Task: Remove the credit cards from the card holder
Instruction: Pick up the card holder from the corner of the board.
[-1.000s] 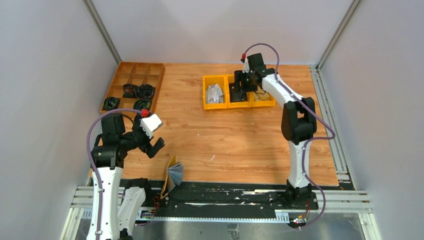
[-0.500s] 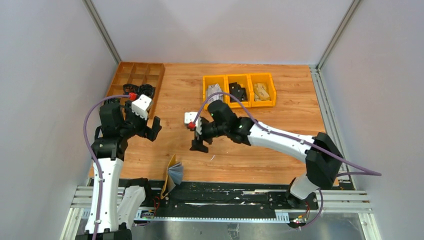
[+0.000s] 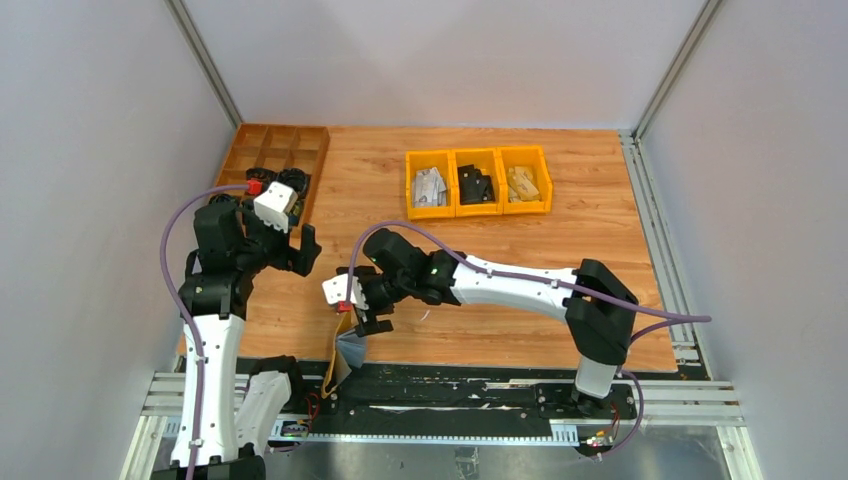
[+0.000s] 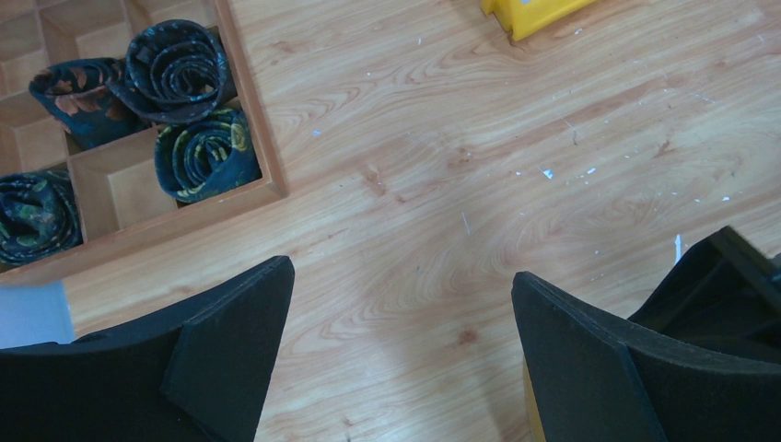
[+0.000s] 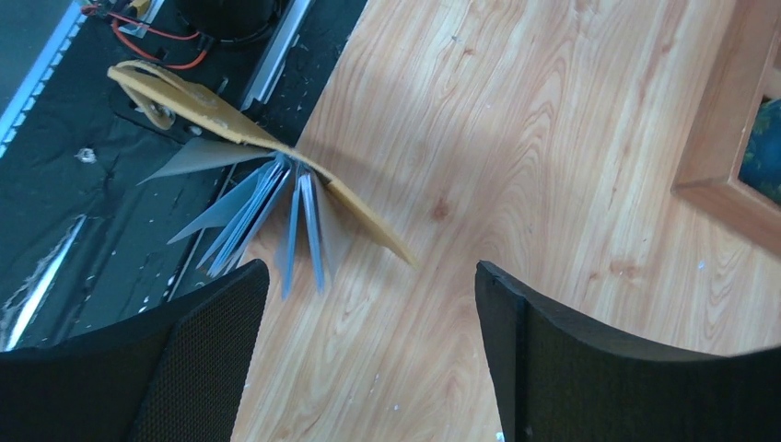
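- Two grippers are mine, and both stand wide apart with nothing between the fingers.
- My right gripper (image 3: 370,318) hovers low over the table (image 3: 600,240). In the top view the card holder (image 3: 348,352) lies just at its 6 o'clock, at the table's near edge.
- That holder is splayed open. Its grey-blue sleeves (image 5: 276,216) fan out, some of them over the black strip (image 3: 460,385).
- Whether any card sits in those sleeves, I cannot tell.
- My left gripper (image 3: 303,252) hangs at 11 o'clock of the right one, near the wooden tray (image 4: 249,129) of rolled dark ties (image 4: 175,60).
- Pale credit cards (image 3: 430,186) lie in the leftmost yellow bin (image 3: 413,190), far off at 12 o'clock.
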`<move>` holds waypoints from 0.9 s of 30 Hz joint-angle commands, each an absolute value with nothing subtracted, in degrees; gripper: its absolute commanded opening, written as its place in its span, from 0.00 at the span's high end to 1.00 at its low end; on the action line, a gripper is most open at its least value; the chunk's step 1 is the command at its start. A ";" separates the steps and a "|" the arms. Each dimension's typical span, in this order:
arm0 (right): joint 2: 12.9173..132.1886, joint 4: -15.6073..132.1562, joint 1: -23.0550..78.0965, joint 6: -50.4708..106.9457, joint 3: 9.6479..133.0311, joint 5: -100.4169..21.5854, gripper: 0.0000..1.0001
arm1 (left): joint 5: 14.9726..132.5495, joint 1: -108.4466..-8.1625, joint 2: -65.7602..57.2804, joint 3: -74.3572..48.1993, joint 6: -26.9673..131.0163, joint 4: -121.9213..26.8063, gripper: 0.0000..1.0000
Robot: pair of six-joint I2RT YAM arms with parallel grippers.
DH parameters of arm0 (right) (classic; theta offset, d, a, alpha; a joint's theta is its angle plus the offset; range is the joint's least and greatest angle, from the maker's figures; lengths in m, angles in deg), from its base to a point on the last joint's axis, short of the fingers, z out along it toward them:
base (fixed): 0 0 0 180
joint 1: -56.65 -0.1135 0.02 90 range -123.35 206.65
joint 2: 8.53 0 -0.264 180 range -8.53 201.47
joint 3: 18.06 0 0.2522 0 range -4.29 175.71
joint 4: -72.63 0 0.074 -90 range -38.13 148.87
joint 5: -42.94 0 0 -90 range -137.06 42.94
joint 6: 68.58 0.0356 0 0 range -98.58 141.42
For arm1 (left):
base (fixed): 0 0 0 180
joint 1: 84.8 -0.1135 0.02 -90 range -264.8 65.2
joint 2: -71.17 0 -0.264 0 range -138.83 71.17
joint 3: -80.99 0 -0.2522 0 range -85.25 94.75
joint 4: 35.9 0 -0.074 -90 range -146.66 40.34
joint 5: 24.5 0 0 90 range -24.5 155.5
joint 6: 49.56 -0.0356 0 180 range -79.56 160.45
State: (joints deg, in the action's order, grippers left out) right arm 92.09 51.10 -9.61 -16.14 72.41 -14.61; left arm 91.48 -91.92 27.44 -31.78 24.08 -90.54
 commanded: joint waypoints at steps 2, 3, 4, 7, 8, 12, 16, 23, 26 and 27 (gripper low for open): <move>95.82 46.79 -11.49 -21.73 76.61 -16.70 0.14 | 93.27 -92.49 27.54 -29.38 25.46 -92.11 0.00; 96.47 46.75 -11.59 -21.93 76.94 -16.81 0.14 | 93.54 -92.53 27.50 -29.09 25.58 -92.30 0.00; 96.90 46.73 -11.69 -22.25 77.19 -16.89 0.14 | 93.91 -92.58 27.55 -28.95 25.60 -92.55 0.00; 98.15 46.86 -12.11 -23.03 77.72 -17.11 0.14 | 94.75 -92.65 27.83 -28.44 25.68 -93.26 0.00; 98.43 46.84 -12.23 -23.09 77.82 -16.89 0.15 | 94.83 -92.71 27.87 -28.35 25.68 -93.52 0.00; 99.40 47.12 -12.64 -23.59 77.96 -16.17 0.18 | 95.21 -92.85 27.77 -27.97 25.66 -94.12 0.00; 101.09 47.57 -12.94 -24.27 78.34 -16.09 0.22 | 95.63 -92.97 27.86 -27.82 26.27 -94.13 0.00; 104.29 45.35 -14.71 -26.56 80.68 -14.66 0.31 | 95.52 -93.02 27.50 -27.31 25.99 -94.73 0.00; 105.02 44.23 -15.00 -26.91 81.43 -14.25 0.38 | 95.74 -93.15 27.43 -27.07 26.11 -94.84 0.00; 105.22 43.97 -15.07 -26.92 81.69 -14.15 0.46 | 95.80 -93.15 27.41 -27.04 26.24 -94.84 0.00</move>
State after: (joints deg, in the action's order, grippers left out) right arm 103.98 46.86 -13.98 -25.19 79.47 -15.68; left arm 94.91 -92.62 27.35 -28.87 25.92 -94.02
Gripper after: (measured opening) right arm 0.632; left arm 0.997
